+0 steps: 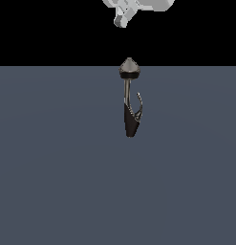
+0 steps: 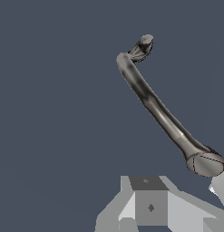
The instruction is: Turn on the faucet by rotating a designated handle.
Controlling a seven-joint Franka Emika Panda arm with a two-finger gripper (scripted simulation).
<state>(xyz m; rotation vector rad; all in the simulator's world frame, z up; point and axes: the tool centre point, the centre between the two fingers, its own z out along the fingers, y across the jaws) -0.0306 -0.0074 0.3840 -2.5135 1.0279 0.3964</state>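
The faucet [image 1: 130, 119] stands upright in the middle of the exterior view. It has a grey cone-shaped cap [image 1: 130, 68], a thin metal stem and a black tapered body. The handle [image 1: 140, 106], a thin curved silvery lever, branches off the body toward the exterior view's right. My gripper [image 1: 122, 18] hangs above the cap, apart from it and partly cut off by the frame edge. In the wrist view the cap [image 2: 205, 163] is near and the stem [image 2: 154, 106] runs away to the small far end [image 2: 142, 47]. Part of the gripper [image 2: 149, 204] shows and touches nothing.
The faucet rests on a flat blue-grey floor [image 1: 52, 182]. A black background lies behind it.
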